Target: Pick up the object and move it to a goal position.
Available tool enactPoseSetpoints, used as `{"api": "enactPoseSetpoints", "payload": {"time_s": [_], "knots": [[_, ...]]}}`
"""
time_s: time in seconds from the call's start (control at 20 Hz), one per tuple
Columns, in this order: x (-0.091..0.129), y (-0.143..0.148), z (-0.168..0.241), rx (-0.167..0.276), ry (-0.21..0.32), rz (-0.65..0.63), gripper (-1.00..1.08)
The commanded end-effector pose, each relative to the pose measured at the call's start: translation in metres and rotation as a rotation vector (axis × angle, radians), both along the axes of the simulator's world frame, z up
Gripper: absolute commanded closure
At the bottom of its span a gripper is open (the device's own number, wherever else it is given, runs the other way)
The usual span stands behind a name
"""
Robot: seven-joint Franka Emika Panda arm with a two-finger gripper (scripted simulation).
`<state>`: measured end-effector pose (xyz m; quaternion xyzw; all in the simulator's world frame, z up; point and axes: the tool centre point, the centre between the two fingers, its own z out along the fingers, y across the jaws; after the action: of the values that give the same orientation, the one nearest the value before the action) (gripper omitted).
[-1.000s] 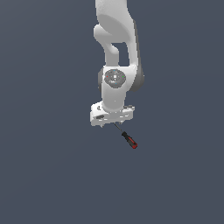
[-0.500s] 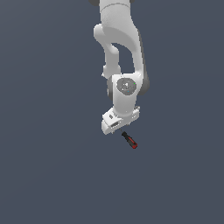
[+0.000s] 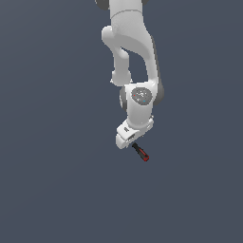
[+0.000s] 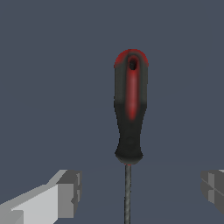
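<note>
Nothing was lifted yet: the tool (image 4: 138, 188) hung spread wide over the screwdriver (image 4: 130, 107), whose handle pointed toward twelve o'clock in the wrist view, grasp and carry undone.

The gripper (image 3: 131, 142) is lower and turned, now right over the shaft end of the screwdriver (image 3: 140, 152), fingers (image 4: 65, 194) astride it.

Colours I saw at the tool

The screwdriver (image 4: 130, 109) had a black handle with a red stripe and cap, a dark grey shaft; my gripper (image 4: 140, 192) was white with grey pads.
</note>
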<state>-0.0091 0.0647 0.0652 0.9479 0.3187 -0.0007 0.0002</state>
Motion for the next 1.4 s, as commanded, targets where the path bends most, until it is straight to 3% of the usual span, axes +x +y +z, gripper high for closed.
{"api": "enactPoseSetpoints", "payload": {"time_s": [0.0,0.9,0.95,1.35], "knots": [[0.000,0.000,0.000,0.000,0.000,0.000,-0.92],[0.000,0.000,-0.051,0.001,-0.001,0.006,-0.92],[0.000,0.000,-0.051,0.001,-0.001,0.006,1.08],[0.000,0.000,-0.051,0.001,-0.001,0.006,1.08]]}}
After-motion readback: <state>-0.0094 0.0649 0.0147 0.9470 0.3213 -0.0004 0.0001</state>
